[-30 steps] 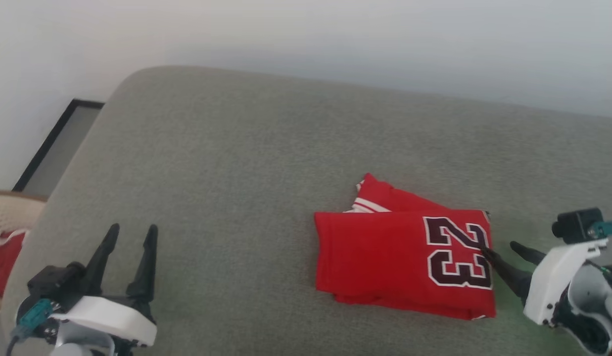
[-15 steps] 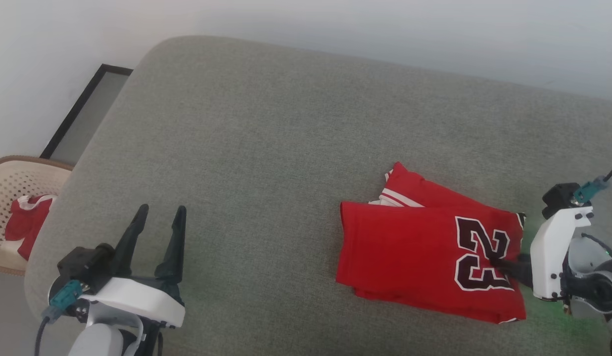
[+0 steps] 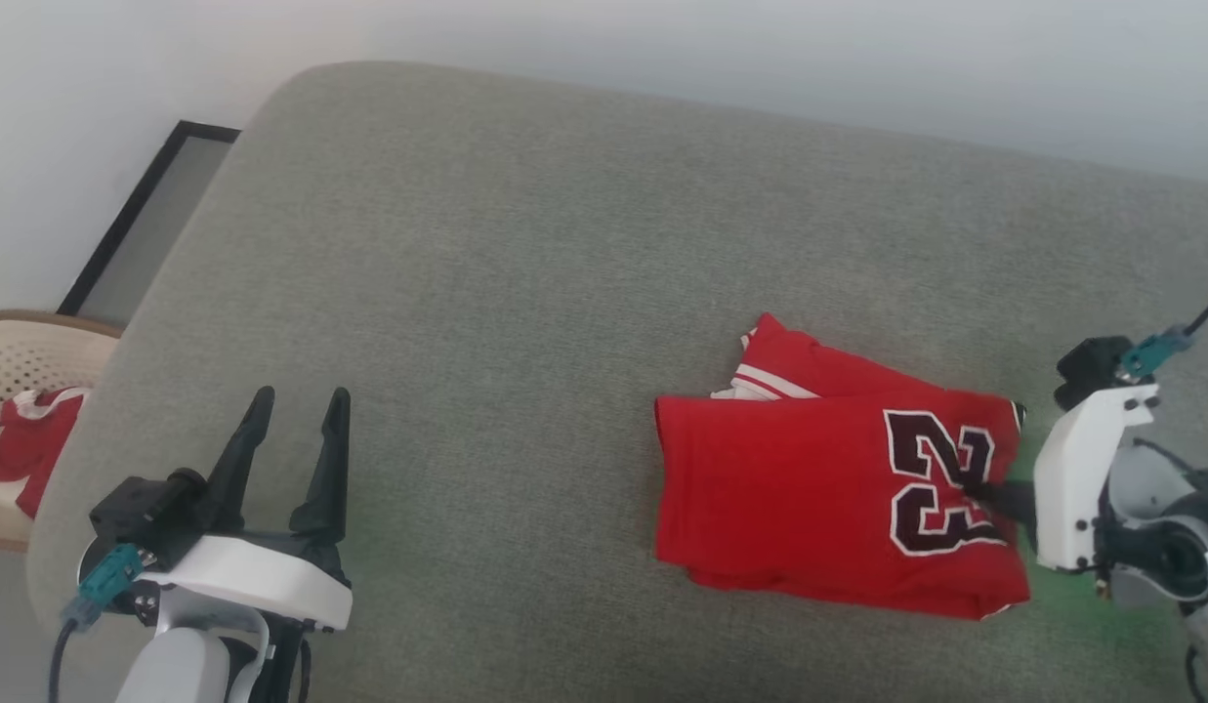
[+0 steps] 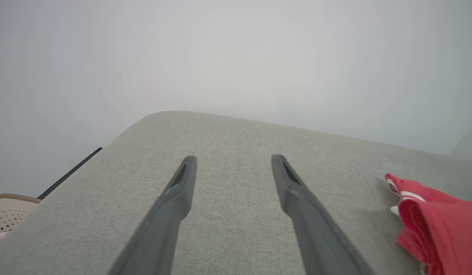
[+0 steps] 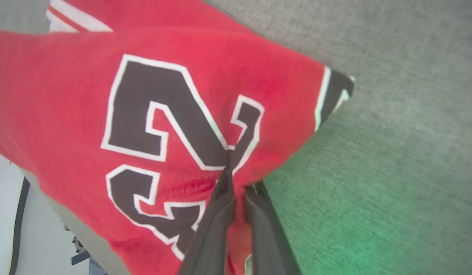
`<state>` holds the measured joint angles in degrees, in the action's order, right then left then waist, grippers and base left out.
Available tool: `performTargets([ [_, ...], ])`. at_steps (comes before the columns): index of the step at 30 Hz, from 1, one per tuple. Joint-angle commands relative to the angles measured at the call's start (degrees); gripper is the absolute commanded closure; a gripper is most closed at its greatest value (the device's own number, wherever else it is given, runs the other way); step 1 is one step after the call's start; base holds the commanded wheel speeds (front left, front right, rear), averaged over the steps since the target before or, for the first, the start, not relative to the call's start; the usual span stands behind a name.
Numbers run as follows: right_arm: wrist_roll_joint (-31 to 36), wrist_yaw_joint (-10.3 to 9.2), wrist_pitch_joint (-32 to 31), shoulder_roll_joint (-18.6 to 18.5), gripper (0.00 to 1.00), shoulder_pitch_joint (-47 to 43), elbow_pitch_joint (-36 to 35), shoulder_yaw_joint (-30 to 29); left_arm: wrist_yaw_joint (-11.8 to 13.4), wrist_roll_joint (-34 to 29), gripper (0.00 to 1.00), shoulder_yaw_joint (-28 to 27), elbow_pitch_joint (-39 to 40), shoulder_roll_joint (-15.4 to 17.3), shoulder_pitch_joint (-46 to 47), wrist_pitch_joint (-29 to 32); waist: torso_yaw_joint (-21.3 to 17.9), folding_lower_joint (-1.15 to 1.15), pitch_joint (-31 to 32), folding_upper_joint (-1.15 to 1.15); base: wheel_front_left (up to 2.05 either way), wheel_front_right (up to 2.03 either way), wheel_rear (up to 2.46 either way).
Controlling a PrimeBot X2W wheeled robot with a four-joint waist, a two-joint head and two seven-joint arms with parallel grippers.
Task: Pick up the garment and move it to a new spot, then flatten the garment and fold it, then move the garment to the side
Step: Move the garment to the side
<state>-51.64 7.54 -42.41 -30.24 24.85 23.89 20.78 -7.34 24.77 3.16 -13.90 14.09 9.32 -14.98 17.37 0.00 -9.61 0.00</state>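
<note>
The garment (image 3: 809, 488), a red jersey folded into a rectangle with a black white-outlined "23" facing up, lies on the right part of a grey cushion (image 3: 467, 244). A striped trim edge pokes out at its far side. My right gripper (image 3: 977, 490) comes in from the right and is shut on the garment's right edge. In the right wrist view one finger lies over the number and the other under the fold of the garment (image 5: 68, 95), with the gripper (image 5: 239, 179) pinched on the cloth. My left gripper (image 3: 301, 400) hovers open at the lower left, far from the garment (image 4: 430, 217); between its fingers (image 4: 232, 158) is nothing.
A pale perforated basket (image 3: 37, 342) stands off the cushion's left end and holds a small red-and-white cloth bundle (image 3: 27, 444). A black skirting strip runs along the foot of the wall behind it. The cushion's rounded left edge lies close to my left arm.
The head camera has shifted, so the whole picture moved. My right gripper, open at the garment's right edge a second ago, has shut on that edge. The left gripper stays open.
</note>
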Motion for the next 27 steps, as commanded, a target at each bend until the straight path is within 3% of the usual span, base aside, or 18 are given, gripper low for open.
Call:
performTargets([
  [1,0.42,-0.11,-0.40,-0.73,1.00,-0.22,-0.56,-0.84,-0.17,0.03,0.00,-0.36,0.28,-0.15,0.61,-0.27,-0.65,0.00,-0.09,0.00,0.00,0.00,0.00],
  [15,2.03,-0.11,0.24,-8.43,1.00,3.24,-3.70,-7.28,-0.14,0.06,0.00,1.61,2.62,0.66,3.05,-0.27,-8.82,0.00,-3.14,0.00,0.00,0.00,0.00],
  [27,1.50,-0.11,5.20,-16.01,1.00,9.24,-0.23,-9.51,-0.15,-1.82,0.00,5.13,4.08,1.46,8.54,-0.28,-17.68,0.00,-8.46,0.00,0.00,0.00,0.00],
])
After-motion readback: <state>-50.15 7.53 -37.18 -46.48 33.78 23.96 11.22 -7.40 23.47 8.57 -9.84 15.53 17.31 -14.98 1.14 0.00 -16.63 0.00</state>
